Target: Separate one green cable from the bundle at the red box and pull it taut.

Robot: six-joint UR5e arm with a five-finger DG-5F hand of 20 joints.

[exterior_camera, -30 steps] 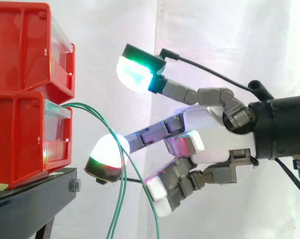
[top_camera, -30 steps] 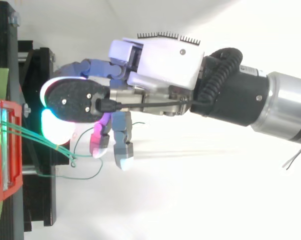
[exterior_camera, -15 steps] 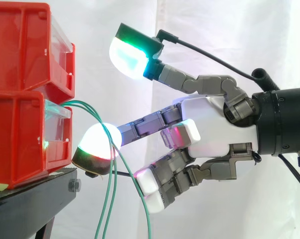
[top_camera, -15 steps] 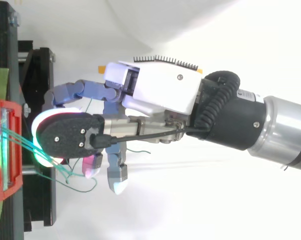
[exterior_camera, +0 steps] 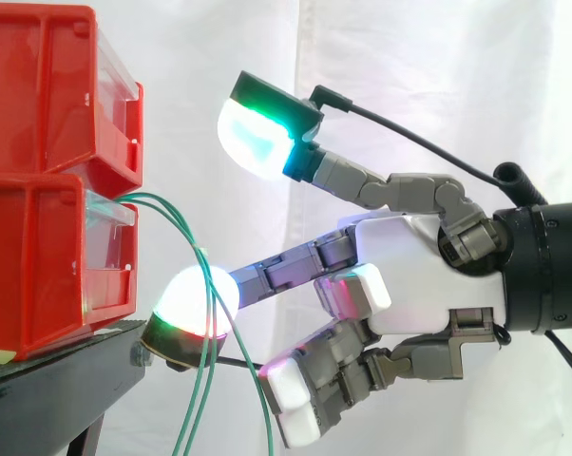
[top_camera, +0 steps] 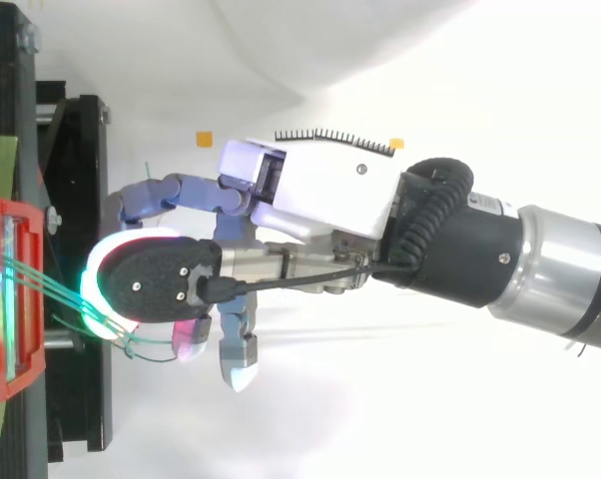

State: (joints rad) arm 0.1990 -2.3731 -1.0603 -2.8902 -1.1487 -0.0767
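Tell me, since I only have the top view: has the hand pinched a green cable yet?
Observer: No. From the side the hand is open; its top pad sits high above the green cables, touching none.
Operator: Where do the cables run?
Observer: Out of the lower red bin, arcing over and hanging slack past the stand edge.
Operator: Any finger near them?
Observer: The hanging strands cross one straight finger's pad, level with the stand's top.
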